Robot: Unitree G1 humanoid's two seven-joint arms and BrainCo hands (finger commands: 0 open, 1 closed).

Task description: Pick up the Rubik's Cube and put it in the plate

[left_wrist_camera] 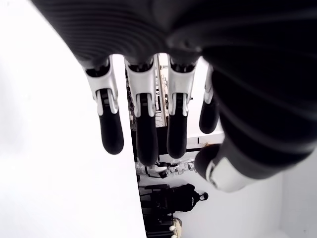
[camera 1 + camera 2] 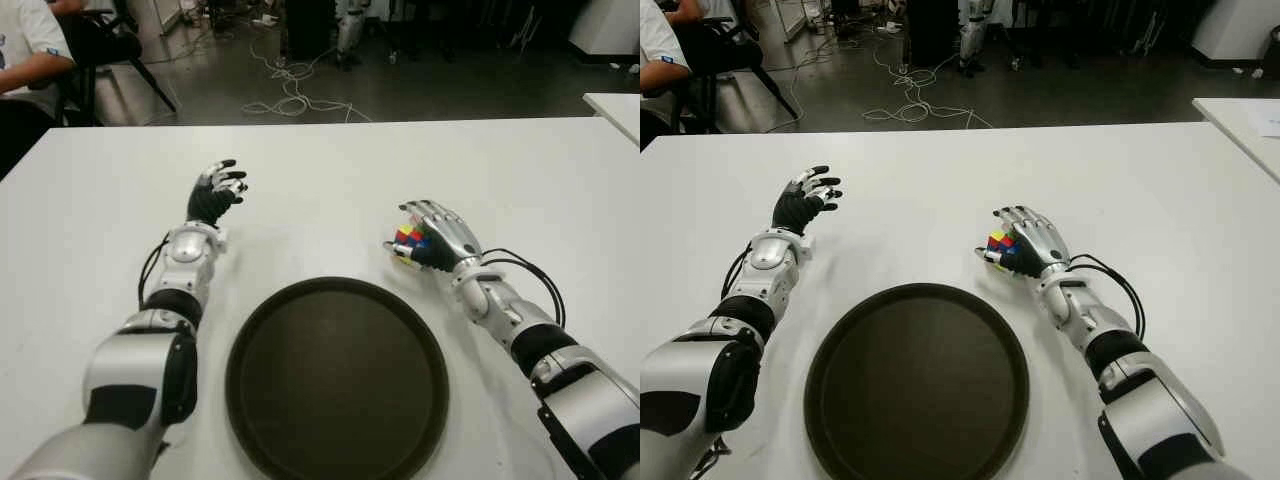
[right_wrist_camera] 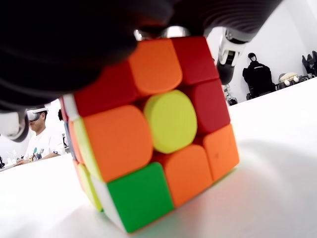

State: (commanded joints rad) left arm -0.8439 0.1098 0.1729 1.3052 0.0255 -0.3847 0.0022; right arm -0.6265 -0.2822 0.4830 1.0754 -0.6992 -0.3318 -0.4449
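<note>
A white table [image 2: 330,170] is filling most of the scene, stretching from the near edge to a far edge in front of a dark floor. A round dark plate [image 2: 336,378] is lying on it near the middle. To the right of the plate's far rim, a Rubik's Cube [image 2: 407,243] is sitting flat on the tabletop.

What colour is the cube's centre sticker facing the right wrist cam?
Yellow, on the Rubik's Cube; clearest in the right wrist view.
</note>
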